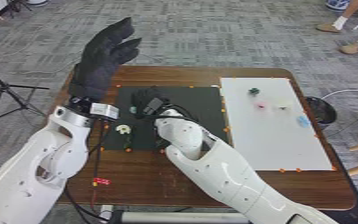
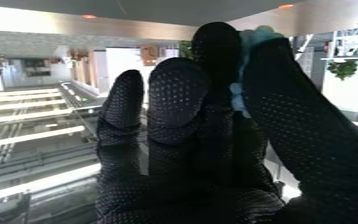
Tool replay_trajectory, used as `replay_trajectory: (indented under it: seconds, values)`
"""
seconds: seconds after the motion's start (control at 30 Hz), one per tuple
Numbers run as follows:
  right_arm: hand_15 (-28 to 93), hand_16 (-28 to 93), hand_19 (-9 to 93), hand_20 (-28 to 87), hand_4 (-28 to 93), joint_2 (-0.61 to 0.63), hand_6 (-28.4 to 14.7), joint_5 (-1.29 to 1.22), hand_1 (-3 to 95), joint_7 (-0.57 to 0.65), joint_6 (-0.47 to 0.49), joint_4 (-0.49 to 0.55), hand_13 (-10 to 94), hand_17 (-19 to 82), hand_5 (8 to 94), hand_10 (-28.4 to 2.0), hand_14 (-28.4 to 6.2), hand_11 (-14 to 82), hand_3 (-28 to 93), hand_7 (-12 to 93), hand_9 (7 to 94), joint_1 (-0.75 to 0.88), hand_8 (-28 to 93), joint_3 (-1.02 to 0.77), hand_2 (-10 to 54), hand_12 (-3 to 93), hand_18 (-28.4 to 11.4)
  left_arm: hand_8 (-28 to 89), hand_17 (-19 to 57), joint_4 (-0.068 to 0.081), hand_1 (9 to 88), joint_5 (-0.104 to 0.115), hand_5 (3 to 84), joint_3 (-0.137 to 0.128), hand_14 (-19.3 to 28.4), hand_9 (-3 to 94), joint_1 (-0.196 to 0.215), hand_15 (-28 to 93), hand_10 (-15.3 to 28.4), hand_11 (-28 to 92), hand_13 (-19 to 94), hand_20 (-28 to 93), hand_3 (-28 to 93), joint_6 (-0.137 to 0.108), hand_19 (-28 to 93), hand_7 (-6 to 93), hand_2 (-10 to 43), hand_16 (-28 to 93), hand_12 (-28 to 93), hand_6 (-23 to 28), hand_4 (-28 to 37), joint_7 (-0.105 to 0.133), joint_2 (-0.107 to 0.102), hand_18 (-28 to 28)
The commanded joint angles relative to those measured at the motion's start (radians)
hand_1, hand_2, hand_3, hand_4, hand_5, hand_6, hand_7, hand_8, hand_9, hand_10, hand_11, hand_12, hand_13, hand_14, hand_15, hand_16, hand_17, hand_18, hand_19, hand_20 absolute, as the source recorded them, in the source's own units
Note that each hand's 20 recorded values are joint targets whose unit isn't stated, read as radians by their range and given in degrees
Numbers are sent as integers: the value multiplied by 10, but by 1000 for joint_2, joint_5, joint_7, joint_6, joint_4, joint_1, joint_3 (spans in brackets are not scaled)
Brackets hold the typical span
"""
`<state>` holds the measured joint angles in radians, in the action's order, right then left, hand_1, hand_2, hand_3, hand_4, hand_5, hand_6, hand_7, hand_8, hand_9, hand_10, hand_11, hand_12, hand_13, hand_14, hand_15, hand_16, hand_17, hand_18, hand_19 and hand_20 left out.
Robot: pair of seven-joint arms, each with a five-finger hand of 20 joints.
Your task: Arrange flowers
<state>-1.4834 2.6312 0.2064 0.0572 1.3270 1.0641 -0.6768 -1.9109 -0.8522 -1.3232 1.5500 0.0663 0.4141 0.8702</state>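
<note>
My right hand (image 1: 147, 97) is over the black mat (image 1: 206, 95), with a bit of pale blue-green (image 1: 133, 109) beside it. In the right wrist view, the right hand (image 2: 180, 95) pinches a light blue flower (image 2: 262, 34) between thumb and fingers; its middle is hidden by the glove. A white flower (image 1: 123, 129) lies on the mat's left part. On the white sheet (image 1: 273, 142) lie a dark green piece (image 1: 254, 91), a pink flower (image 1: 262, 105), a pale flower (image 1: 282, 107) and a light blue one (image 1: 303, 121). My left hand (image 1: 95, 70) is open beyond the table's left edge area, fingers pointing away.
Orange markers line the mat and sheet on the brown table (image 1: 193, 195). A dark bin (image 1: 320, 111) stands off the table's right edge, and a black tripod (image 1: 14, 95) stands at the left. A red tag (image 1: 101, 181) lies near the front left.
</note>
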Motion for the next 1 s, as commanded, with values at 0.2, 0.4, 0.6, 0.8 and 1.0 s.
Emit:
replay_trajectory:
  seconds: [0.2,0.4,0.6,0.8,1.0]
  values:
    - [657,363,742,459,-282,-3,5,17,383,-21,26,19,647,216,590,-62,-44,290,824,472,707,14,28,-12,-95,457,-183,-102,-112,2,239,-6,261,6,137,230,-17,179,102,117,203,83,649,5,433,196,-64,68,201,18,-283,9,21,214]
    - [663,347,738,461,-283,-1,3,13,358,-22,26,22,629,208,589,-78,-49,322,841,403,675,16,-5,-13,-95,372,-185,-102,-112,4,239,-5,262,11,136,231,-23,178,102,117,203,83,649,3,433,195,-63,68,201,18,-283,11,23,214]
    - [670,335,738,458,-283,-1,6,15,338,-21,29,24,611,200,581,-90,-56,355,857,384,646,20,-168,-12,-95,292,-187,-101,-112,3,238,-5,262,9,137,230,-21,180,102,117,204,82,649,4,433,195,-63,69,201,18,-283,12,26,214]
    - [671,331,738,458,-282,2,0,10,331,-12,29,25,600,196,564,-95,-58,357,863,374,637,21,-169,-11,-95,270,-187,-102,-112,3,237,-4,262,6,137,230,-17,179,102,118,204,83,651,5,433,196,-64,68,202,18,-283,13,28,214]
    - [674,327,739,459,-282,2,-2,13,329,-18,24,24,597,194,556,-97,-59,359,865,369,628,22,-166,-15,-95,263,-188,-102,-112,3,238,-5,262,6,136,230,-18,179,102,118,204,83,649,1,433,196,-63,68,201,18,-283,12,29,215]
